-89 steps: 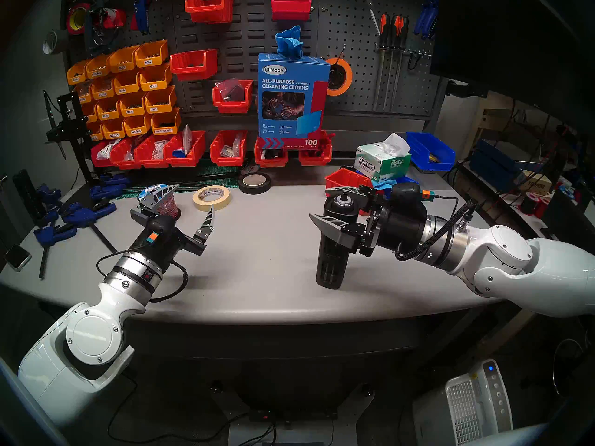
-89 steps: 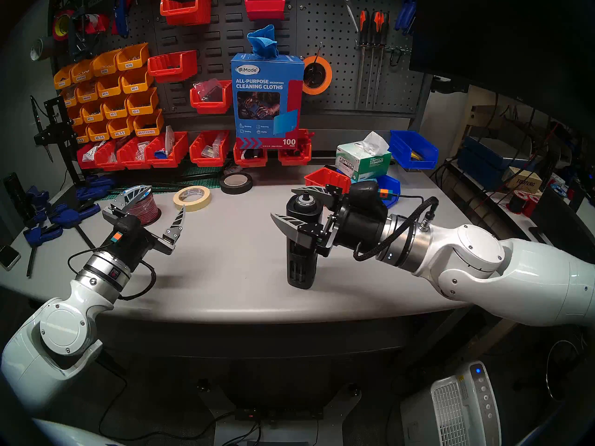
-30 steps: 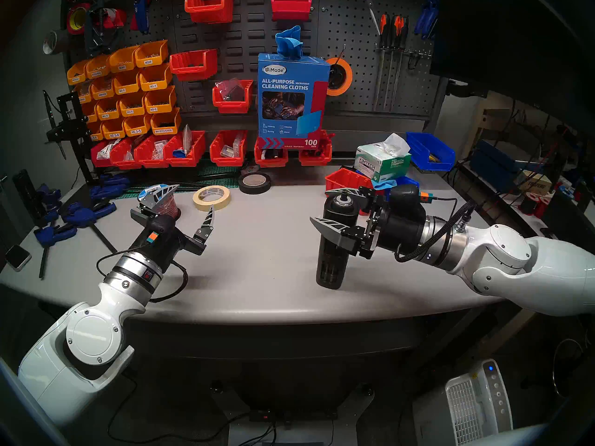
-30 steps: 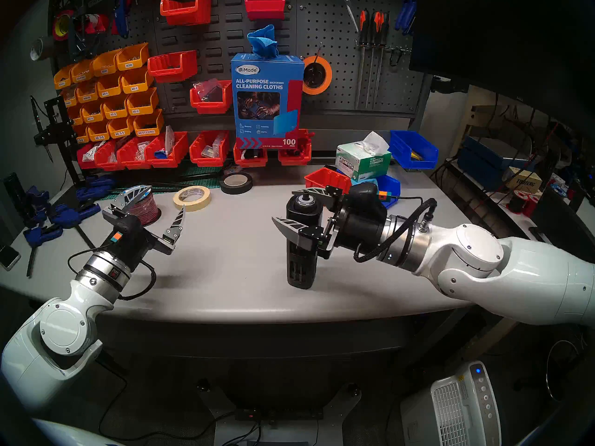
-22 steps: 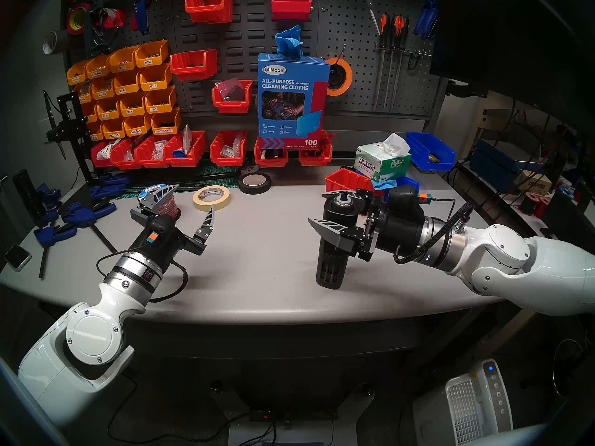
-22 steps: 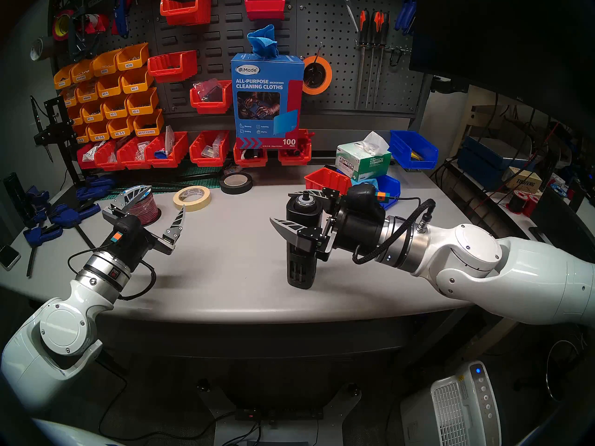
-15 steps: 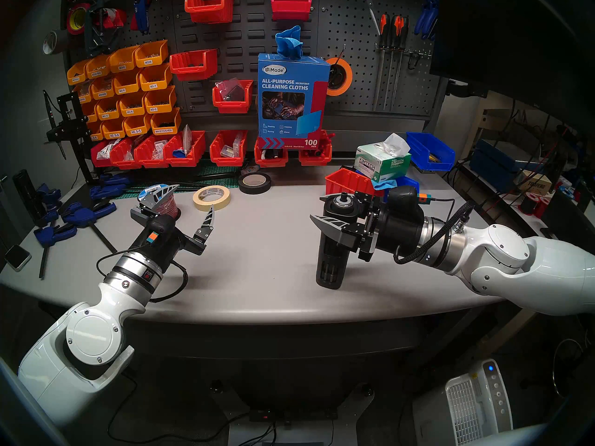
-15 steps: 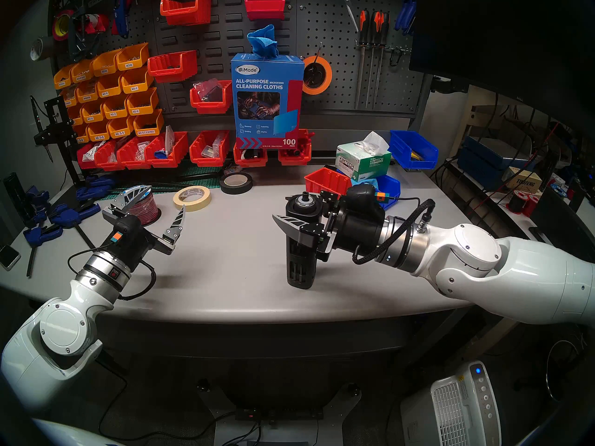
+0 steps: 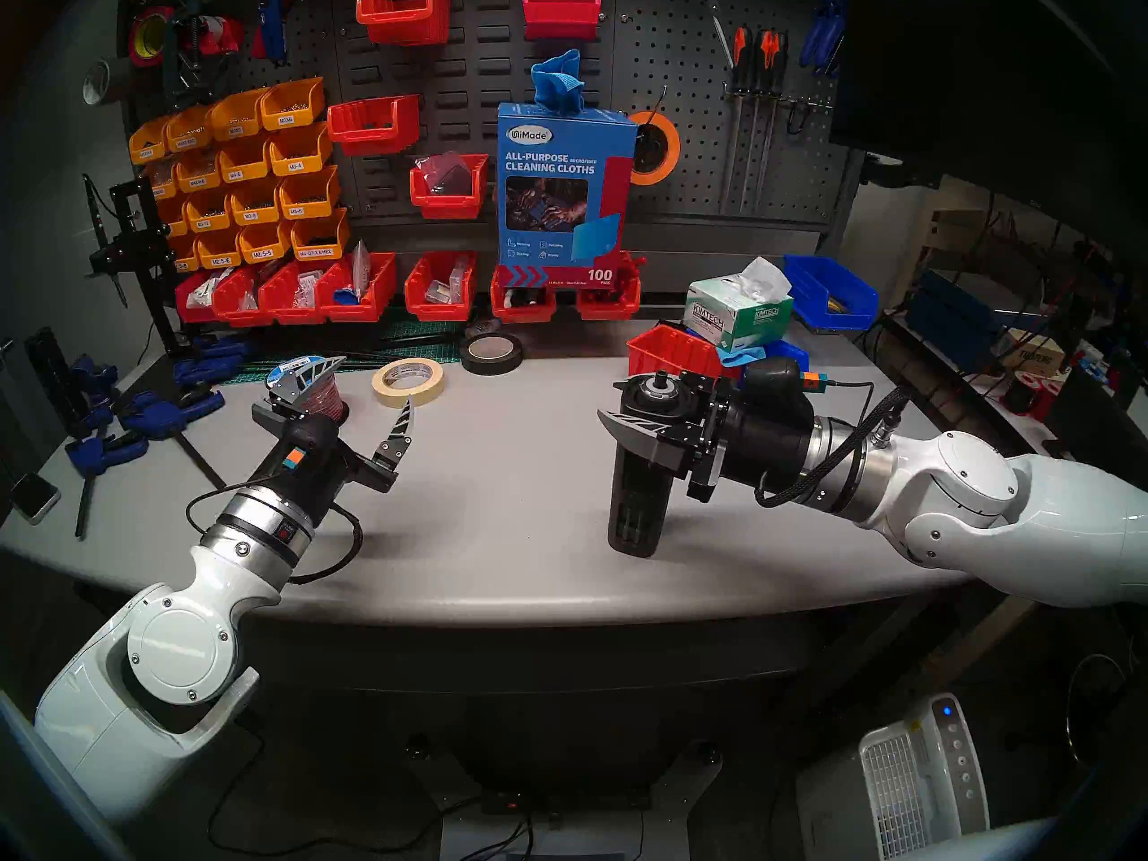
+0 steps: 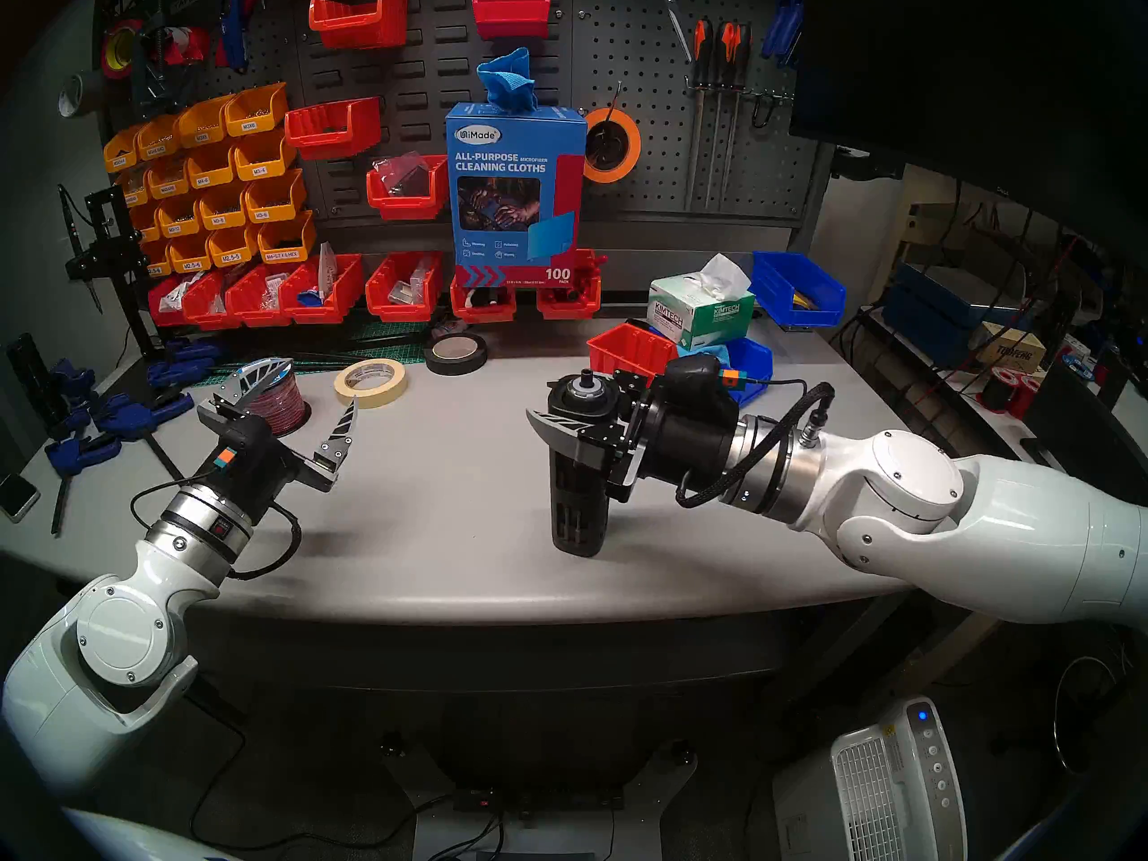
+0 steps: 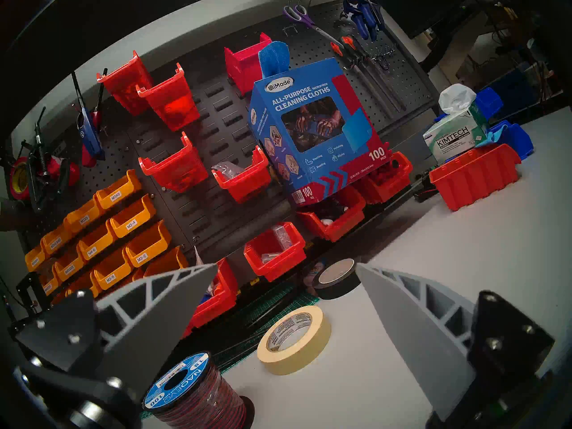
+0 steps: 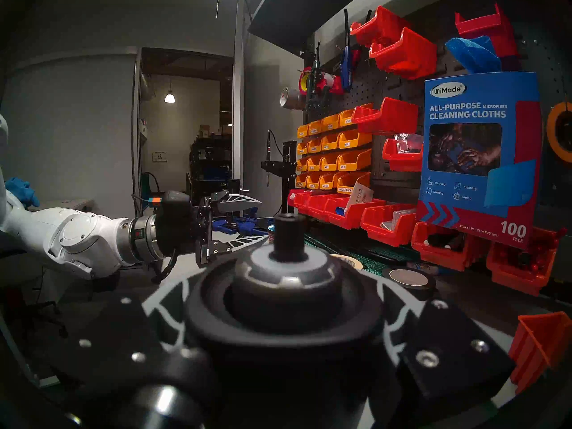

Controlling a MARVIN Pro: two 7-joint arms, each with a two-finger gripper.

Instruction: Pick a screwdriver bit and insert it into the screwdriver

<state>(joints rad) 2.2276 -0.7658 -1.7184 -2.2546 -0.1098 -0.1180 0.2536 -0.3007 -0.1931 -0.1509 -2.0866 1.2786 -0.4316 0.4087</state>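
Observation:
The screwdriver [image 9: 640, 499] is a tall black column with a silver ring and socket on top [image 12: 288, 264]. It stands on the grey table, right of centre, leaning slightly. My right gripper [image 9: 607, 400] reaches in from the right and is shut on its upper part, one finger [image 10: 559, 428] in front and one behind. My left gripper [image 9: 376, 380] hovers open and holds nothing over the table's left side, far from the tool; the left wrist view shows its fingers [image 11: 161, 298] wide apart. I cannot make out the screwdriver bit; it is hidden.
A wire spool [image 9: 320, 397] sits under the left gripper, a masking tape roll [image 9: 408, 381] and a black tape roll [image 9: 491, 351] behind it. A red bin [image 9: 674, 350] and tissue box [image 9: 739, 313] stand just behind the right gripper. Blue clamps [image 9: 155, 406] lie far left.
My right gripper's fingers have closed from wide apart onto the screwdriver's upper part, and the tool's top has shifted slightly left. The left arm has not moved.

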